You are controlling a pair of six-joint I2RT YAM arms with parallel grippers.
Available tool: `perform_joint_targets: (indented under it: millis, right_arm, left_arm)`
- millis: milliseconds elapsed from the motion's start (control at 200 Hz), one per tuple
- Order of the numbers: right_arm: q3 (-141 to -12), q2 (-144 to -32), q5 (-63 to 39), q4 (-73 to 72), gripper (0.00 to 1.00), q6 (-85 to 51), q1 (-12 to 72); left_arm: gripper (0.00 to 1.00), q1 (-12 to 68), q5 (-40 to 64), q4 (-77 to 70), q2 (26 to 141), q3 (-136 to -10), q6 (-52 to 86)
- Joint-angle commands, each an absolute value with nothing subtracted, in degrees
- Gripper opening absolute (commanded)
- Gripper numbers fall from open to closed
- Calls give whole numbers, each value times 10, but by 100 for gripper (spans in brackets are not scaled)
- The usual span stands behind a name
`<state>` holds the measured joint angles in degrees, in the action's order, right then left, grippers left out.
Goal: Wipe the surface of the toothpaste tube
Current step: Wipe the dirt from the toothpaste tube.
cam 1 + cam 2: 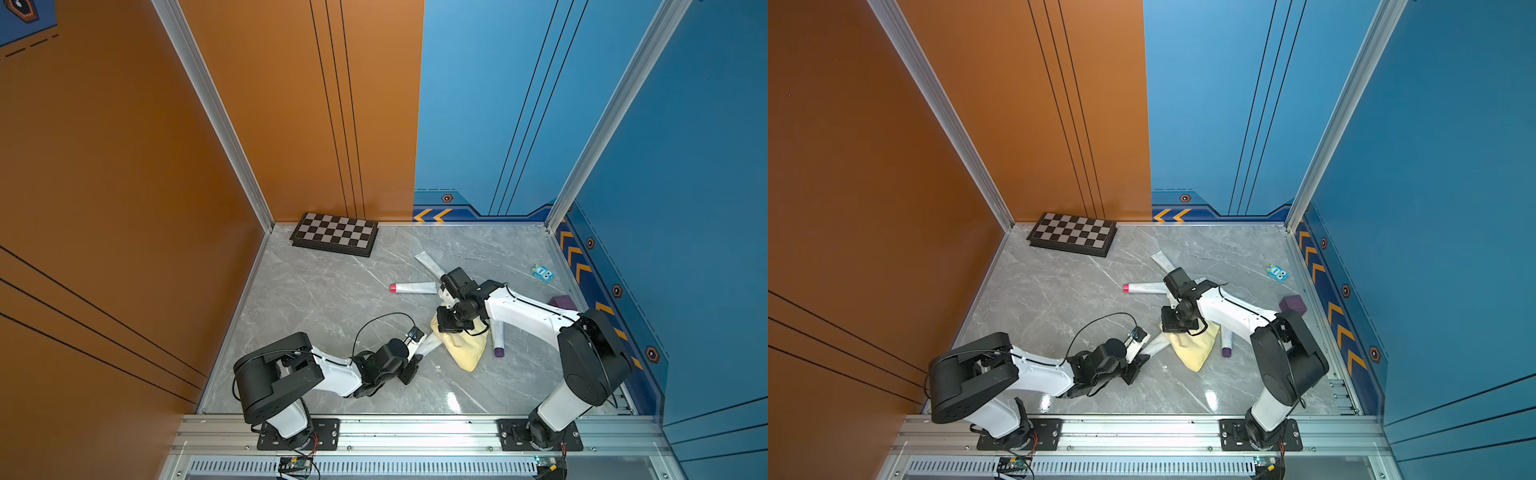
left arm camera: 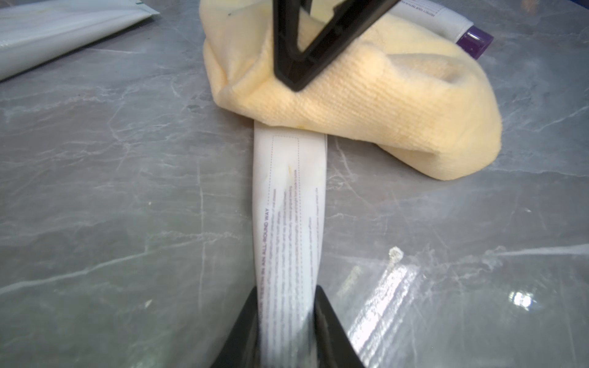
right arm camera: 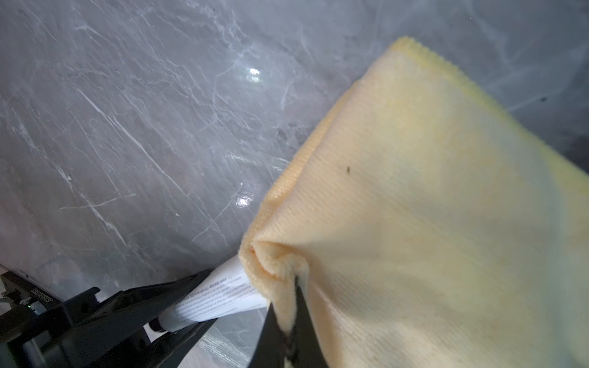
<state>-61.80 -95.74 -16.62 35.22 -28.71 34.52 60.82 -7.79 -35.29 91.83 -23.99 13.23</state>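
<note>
A white toothpaste tube (image 2: pixel 290 207) with purple print lies low over the marble table, and my left gripper (image 2: pixel 287 290) is shut on its near end. In both top views the tube (image 1: pixel 430 345) (image 1: pixel 1156 345) runs from the left gripper (image 1: pixel 415 353) (image 1: pixel 1139 353) to under a yellow cloth (image 1: pixel 463 347) (image 1: pixel 1196 349). The cloth (image 2: pixel 366 102) covers the tube's far end. My right gripper (image 3: pixel 288 306) is shut on a bunched fold of the cloth (image 3: pixel 430 207), right beside the tube (image 3: pixel 216 299). In a top view the right gripper (image 1: pixel 446 322) sits on the cloth's far corner.
Other tubes lie nearby: a red-capped one (image 1: pixel 415 287), a plain white one (image 1: pixel 428 262) and a purple-capped one (image 1: pixel 498 338) beside the cloth. A chessboard (image 1: pixel 336 235) lies at the back left. A blue toy (image 1: pixel 543 273) and a purple block (image 1: pixel 563 301) sit near the right wall.
</note>
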Motion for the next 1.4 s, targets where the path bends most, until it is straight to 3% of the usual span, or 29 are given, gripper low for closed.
perform_joint_targets:
  millis: [0, 255, 395, 686, 1141, 1396]
  right_arm:
    - [-617, -972, -195, 340, 0, -289, 354]
    - [-584, -963, -197, 323, 0, -293, 362]
    - [-581, -972, -188, 322, 0, -286, 363]
    - [-551, -998, -297, 271, 0, -315, 414]
    - [-601, -1032, -25, 363, 0, -275, 368]
    - [-630, -1036, -57, 367, 0, -269, 370]
  left_arm:
    - [13, 631, -131, -227, 943, -227, 120]
    - [12, 686, -264, -168, 971, -267, 102]
    - [10, 692, -273, -156, 985, -280, 98]
    - [10, 687, -271, -157, 971, -272, 101]
    - [9, 680, -231, -160, 944, -257, 108]
    - [9, 659, -172, -199, 926, -233, 114]
